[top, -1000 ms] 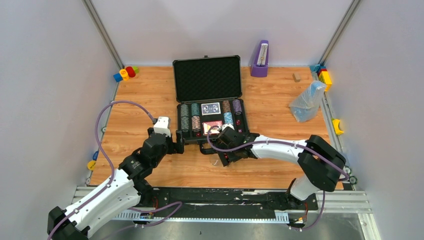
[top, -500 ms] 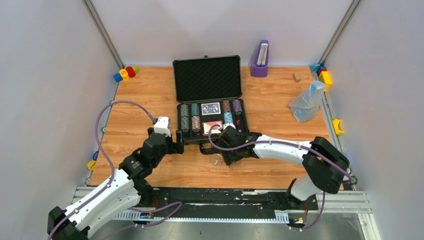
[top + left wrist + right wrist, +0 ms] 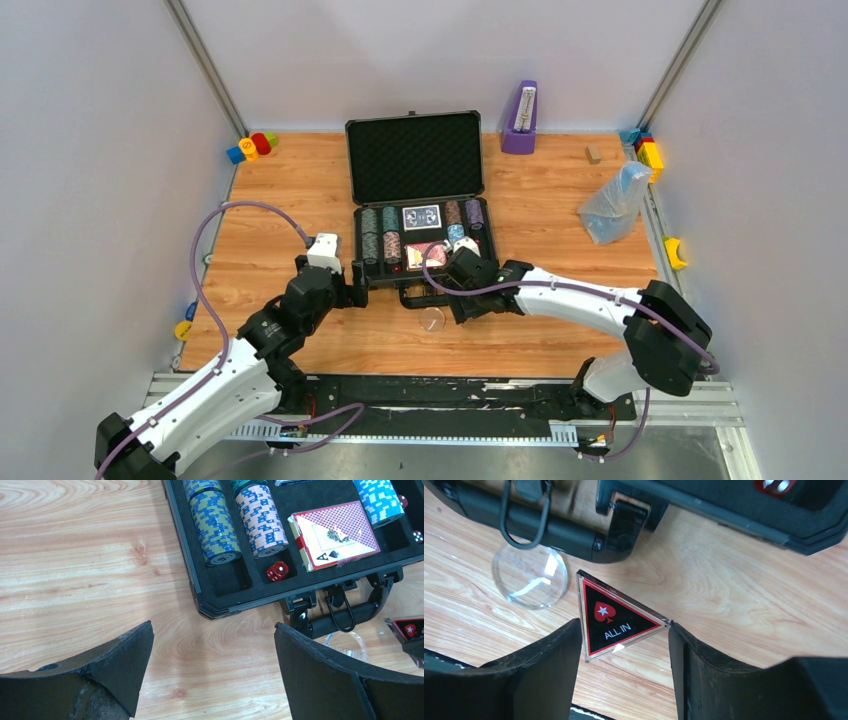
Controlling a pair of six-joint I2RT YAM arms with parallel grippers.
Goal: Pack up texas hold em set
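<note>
Right wrist cam: right claw (image 3: 624, 627) pinches the triangular button (image 3: 611, 617) by an edge and a corner, so I reckon it could pivot loose. Left claw (image 3: 213, 627) is spread.

Open black case (image 3: 413, 158), triangular button (image 3: 616, 622) outside

Table (image 3: 280, 200): one.
Case (image 3: 415, 158): one, at 12 o'clock on the table.
Chip rolls (image 3: 369, 221): seven visible in the case, one partly behind an arm.
Decks (image 3: 422, 217): two.
Dice (image 3: 277, 571): three visible in the left wrist view.
Button (image 3: 616, 617): one.
Clear disc (image 3: 530, 575): one.
Arms (image 3: 570, 293): two.
Purple stand (image 3: 519, 118): one, at 1 o'clock.
Bag (image 3: 615, 203): one, at 2 o'clock.
Toy blocks (image 3: 250, 147): four at 11 o'clock; the cluster at 2 o'clock is too small to count.
</note>
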